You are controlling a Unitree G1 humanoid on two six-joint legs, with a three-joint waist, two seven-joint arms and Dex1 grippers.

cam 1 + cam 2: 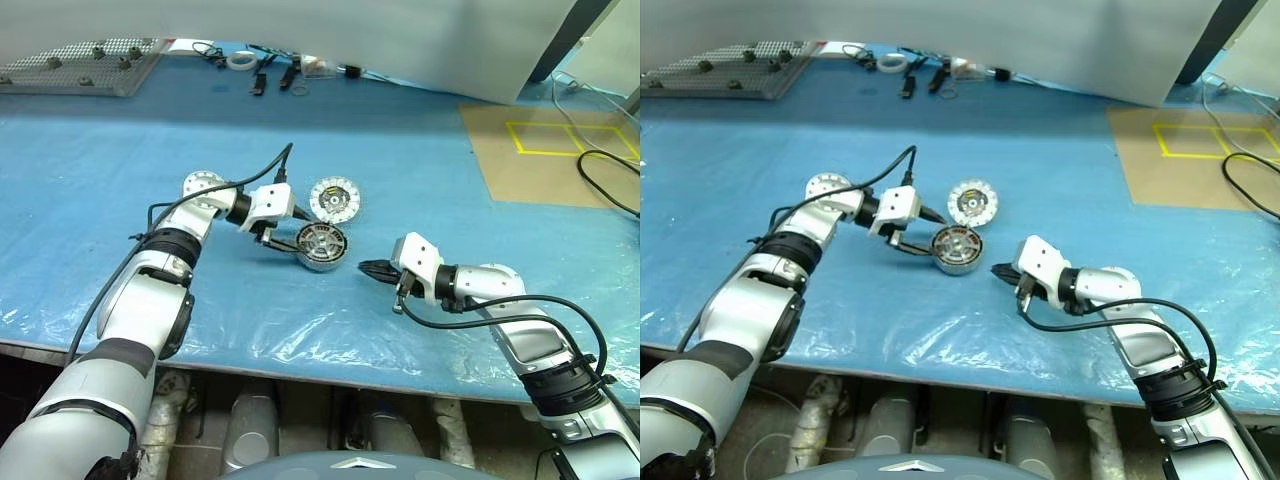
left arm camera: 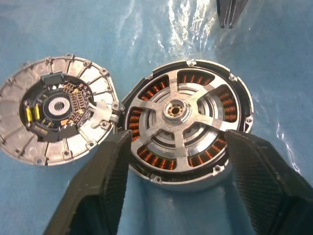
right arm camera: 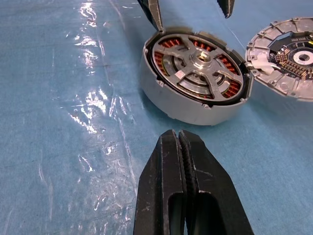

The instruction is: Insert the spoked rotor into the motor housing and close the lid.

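- Head views: the motor housing (image 1: 322, 246) sits at the centre of the frame on the blue-covered table (image 1: 420, 170). The lid (image 1: 334, 198) lies flat just above it, segmented face up.
- The left pincer (image 1: 283, 232) reaches in from the left with its fingers spread either side of the housing's near-left edge. The right pincer (image 1: 366, 268) rests just right of the housing, apart from it.
- Left wrist view: the housing (image 2: 188, 122) shows copper windings under a silver spoked rotor (image 2: 174, 113) seated inside. The lid (image 2: 56, 115) touches its rim. Both fingers (image 2: 100, 186) stand wide, flanking the housing.
- Right wrist view: the right pincer (image 3: 182, 142) is pressed closed, holding nothing. The housing (image 3: 195, 78) lies beyond its tips, with the lid (image 3: 288, 56) at the upper right.
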